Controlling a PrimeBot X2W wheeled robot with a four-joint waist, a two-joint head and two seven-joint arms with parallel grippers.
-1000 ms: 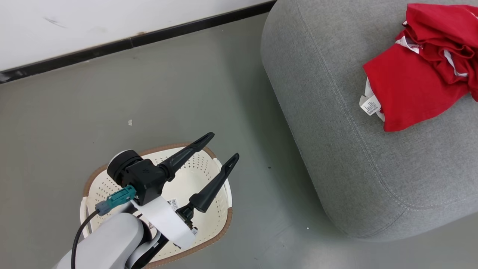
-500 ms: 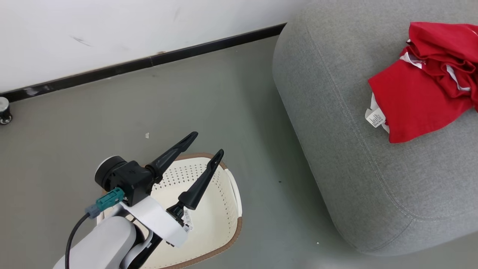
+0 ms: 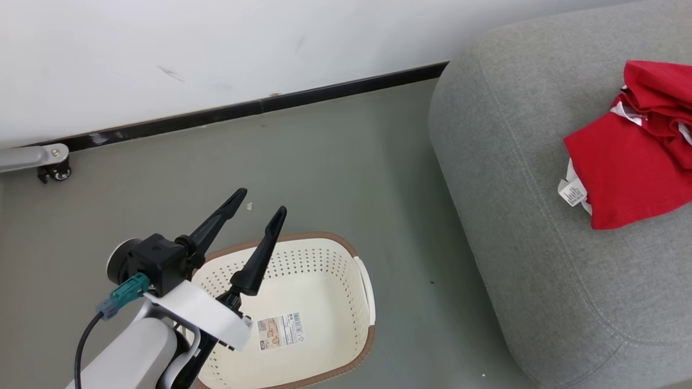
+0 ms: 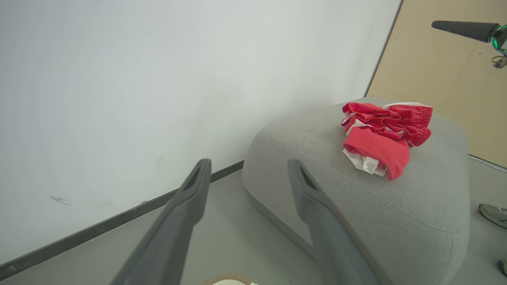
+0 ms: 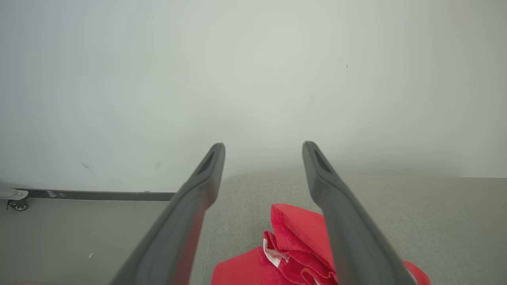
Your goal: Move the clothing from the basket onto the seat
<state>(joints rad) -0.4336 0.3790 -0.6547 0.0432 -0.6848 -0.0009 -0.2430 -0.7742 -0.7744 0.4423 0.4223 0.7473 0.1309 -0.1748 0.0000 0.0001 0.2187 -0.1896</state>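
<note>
the head camera has swung, so the whole picture slides right and down, and the left gripper point(image 3: 260, 201) has drawn off the basket point(image 3: 303, 234). its fingers now cross the far-left rim, and the sticker point(image 3: 280, 330) on the basket's bottom is uncovered. that gripper is spread wide, nothing in it. the basket sits on the floor point(image 3: 324, 162) just right of it, bare where it shows, though the pale forearm point(image 3: 135, 351) hides its near-left corner. further right comes the seat point(image 3: 540, 243), and on top of it the clothing point(image 3: 627, 167), a red heap well apart from the left gripper and cut off by the picture's right edge. the right gripper point(image 5: 264, 145), jaws wide and empty, hangs just above that heap, so it's the nearer one. the heap is crumpled, with no clear long axis. looks like the heap is still left to carry.
</note>
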